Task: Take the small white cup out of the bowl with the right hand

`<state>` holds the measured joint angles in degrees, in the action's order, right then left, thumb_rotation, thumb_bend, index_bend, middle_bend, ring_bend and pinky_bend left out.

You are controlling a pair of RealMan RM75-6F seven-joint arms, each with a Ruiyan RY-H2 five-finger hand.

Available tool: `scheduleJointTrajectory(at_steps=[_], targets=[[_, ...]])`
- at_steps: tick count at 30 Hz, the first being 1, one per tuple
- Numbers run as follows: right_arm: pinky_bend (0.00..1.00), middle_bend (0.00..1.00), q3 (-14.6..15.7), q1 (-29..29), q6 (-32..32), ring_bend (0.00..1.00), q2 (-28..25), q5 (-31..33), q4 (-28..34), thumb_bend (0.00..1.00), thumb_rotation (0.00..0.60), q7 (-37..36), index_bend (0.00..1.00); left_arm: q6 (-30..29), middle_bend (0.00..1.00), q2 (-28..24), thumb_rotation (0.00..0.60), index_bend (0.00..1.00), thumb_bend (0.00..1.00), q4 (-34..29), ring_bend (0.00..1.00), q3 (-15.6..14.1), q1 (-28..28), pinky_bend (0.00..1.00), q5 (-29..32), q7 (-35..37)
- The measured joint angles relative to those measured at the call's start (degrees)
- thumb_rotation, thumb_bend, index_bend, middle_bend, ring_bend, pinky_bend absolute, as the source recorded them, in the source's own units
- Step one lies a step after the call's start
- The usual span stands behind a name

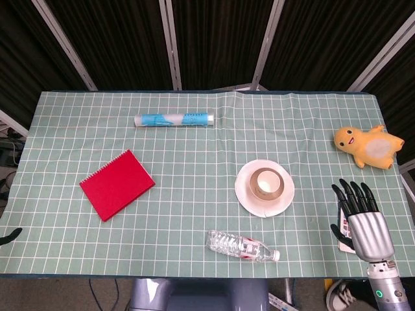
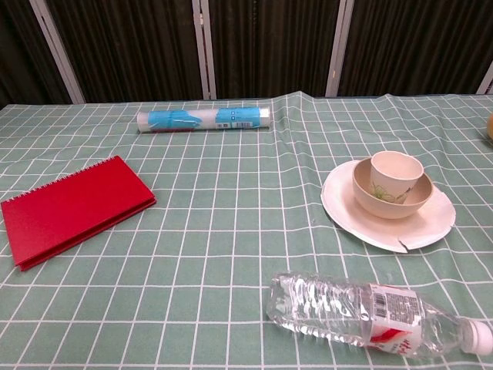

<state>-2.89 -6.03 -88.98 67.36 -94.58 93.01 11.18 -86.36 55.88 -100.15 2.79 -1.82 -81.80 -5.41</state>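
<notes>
**Right hand flat and empty at the lower right, cup sitting in its bowl**

While the small white cup (image 1: 266, 181) sits upright inside the bowl (image 1: 280, 184), right of centre in the head view, the right hand (image 1: 360, 220) lies well apart from it near the lower right corner of the frame. That hand shows its silver back to the camera, with the dark fingers (image 1: 353, 197) stretched straight toward the far edge of the table and slightly spread. It holds nothing. Its forearm runs down out of the bottom edge of the frame. Something small and pale lies partly hidden under the hand; what it is cannot be told.

From the chest view, the cup (image 2: 396, 176) carries a faint green leaf print on its side and stands in the beige bowl (image 2: 388, 202), which rests on a white plate (image 2: 431, 221) with a small notch in its near rim. Neither hand appears in that view.

Only a dark tip of the left hand (image 1: 9, 236) shows at the left edge of the head view, so whether its fingers are apart or together cannot be told.

Across the green checked tablecloth (image 1: 194, 188), a red notebook (image 1: 117, 184) lies at the left, and a blue and white tube (image 1: 175, 120) lies on its side toward the top. A clear plastic bottle (image 1: 242, 245) lies on its side just below the plate, cap pointing right. A yellow plush toy (image 1: 364, 146) rests at the upper right.
</notes>
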Motion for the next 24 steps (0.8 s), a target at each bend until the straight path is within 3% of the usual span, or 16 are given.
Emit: scheduleJointTrajectory(at_steps=[17, 19, 21, 24], targets=[[0.00, 0.00, -0.22, -1.58, 1.59, 0.00, 0.51, -1.02, 1.76, 0.15, 0.600, 0.04, 0.00, -0.24, 0.00, -0.24, 0.600, 0.00, 0.00, 0.35, 0.00, 0.39, 0.01, 0.00, 0.23, 1.05], [0.00, 0.00, -0.46, -2.31, 2.49, 0.00, 0.95, -1.09, 2.17, 0.16, 0.600, 0.45, 0.08, -0.27, 0.00, -0.30, 0.600, 0.00, 0.00, 0.40, 0.00, 0.37, 0.03, 0.00, 0.16, 1.21], [0.00, 0.00, -0.81, -3.29, 3.64, 0.00, 1.63, -1.13, 2.52, 0.16, 0.600, 1.23, 0.22, -0.28, 0.00, -0.34, 0.600, 0.00, 0.00, 0.45, 0.00, 0.39, 0.06, 0.00, 0.23, 1.36], [0.00, 0.02, -1.75, -5.35, 5.96, 0.00, 3.44, -1.05, 2.84, 0.17, 0.600, 2.97, 0.30, -0.60, 0.00, -0.49, 0.600, 0.00, 0.00, 0.41, 0.00, 0.50, 0.22, 0.00, 0.38, 1.81]])
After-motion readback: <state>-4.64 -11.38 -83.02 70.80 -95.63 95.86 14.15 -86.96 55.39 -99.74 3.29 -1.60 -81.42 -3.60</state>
